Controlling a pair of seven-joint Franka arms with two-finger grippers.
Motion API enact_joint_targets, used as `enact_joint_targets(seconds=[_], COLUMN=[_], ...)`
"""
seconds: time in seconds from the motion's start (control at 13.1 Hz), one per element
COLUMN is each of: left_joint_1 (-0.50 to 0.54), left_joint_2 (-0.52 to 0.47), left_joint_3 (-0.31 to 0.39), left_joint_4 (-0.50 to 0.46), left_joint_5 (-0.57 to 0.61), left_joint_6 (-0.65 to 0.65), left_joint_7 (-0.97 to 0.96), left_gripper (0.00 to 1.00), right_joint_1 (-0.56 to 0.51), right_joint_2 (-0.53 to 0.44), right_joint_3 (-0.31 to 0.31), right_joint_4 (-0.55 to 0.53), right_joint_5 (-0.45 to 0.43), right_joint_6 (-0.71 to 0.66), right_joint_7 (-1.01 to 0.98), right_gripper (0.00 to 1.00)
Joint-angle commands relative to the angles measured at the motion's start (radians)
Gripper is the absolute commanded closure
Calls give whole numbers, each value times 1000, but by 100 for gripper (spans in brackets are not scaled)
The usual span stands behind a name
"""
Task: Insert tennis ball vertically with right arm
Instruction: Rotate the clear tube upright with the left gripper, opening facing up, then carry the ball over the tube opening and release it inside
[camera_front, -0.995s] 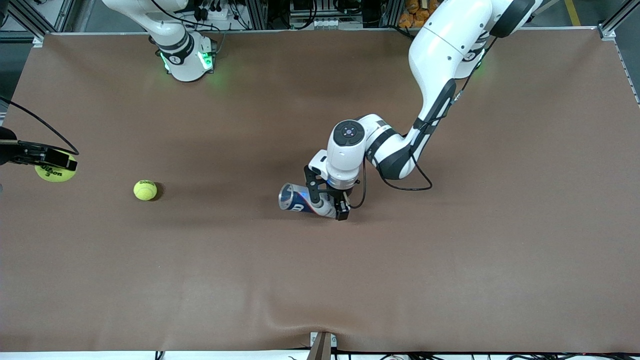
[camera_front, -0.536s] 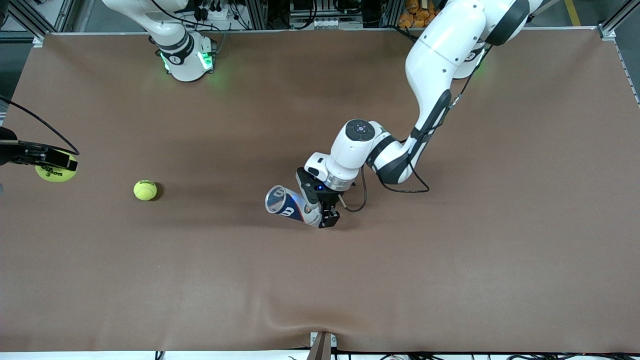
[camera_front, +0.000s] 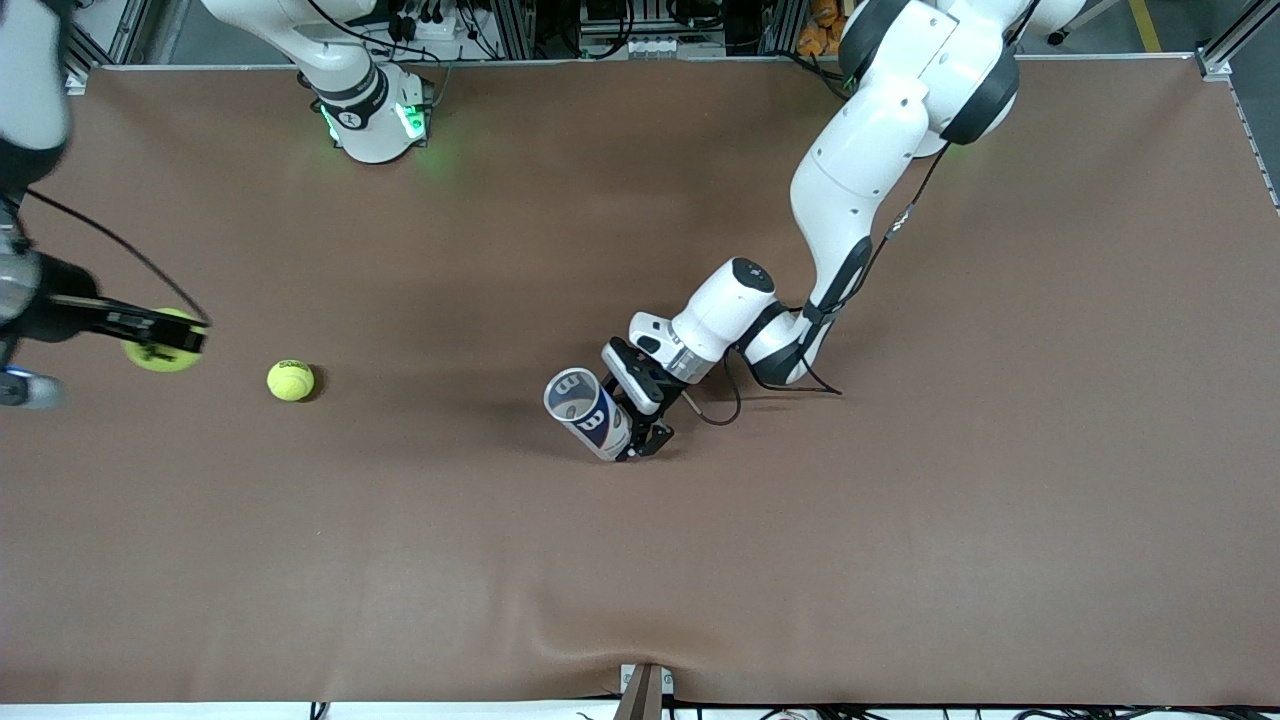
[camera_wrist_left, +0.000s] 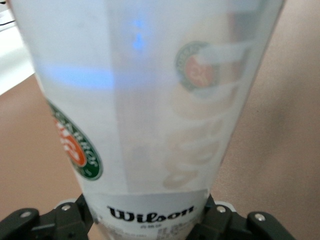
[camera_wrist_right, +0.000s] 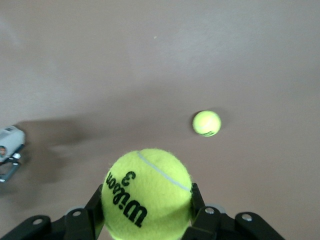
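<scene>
A yellow tennis ball marked Wilson 3 is clamped in my right gripper, which hangs high over the mat at the right arm's end. A second tennis ball lies loose on the mat close by. Near the middle of the table, my left gripper is shut on the lower end of a clear Wilson ball can. The can leans at a slant with its open mouth facing up.
The brown mat covers the whole table and ripples at its front edge. The right arm's base stands along the edge farthest from the front camera. A small bracket sits at the front edge.
The left arm has swung the can from lying almost flat to a slant. The right gripper has carried its ball a little toward the middle of the table.
</scene>
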Motion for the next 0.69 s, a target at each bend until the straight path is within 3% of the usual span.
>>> enact_joint_targets(seconds=[0.0, 0.61], left_joint_1=[-1, -11], left_joint_2=[5, 38], left_joint_3=[-3, -3], left_joint_4=[10, 7], left_joint_5=[-18, -38], left_joint_6=[36, 49], left_joint_7=[-81, -132], left_gripper=[22, 21], right_joint_1=[66, 268], right_joint_2=[14, 72], right_joint_3=[-2, -2], right_joint_4=[29, 29], right_joint_5=[-7, 29], right_joint_6=[5, 88], right_joint_7=[139, 468], right_gripper=[100, 100])
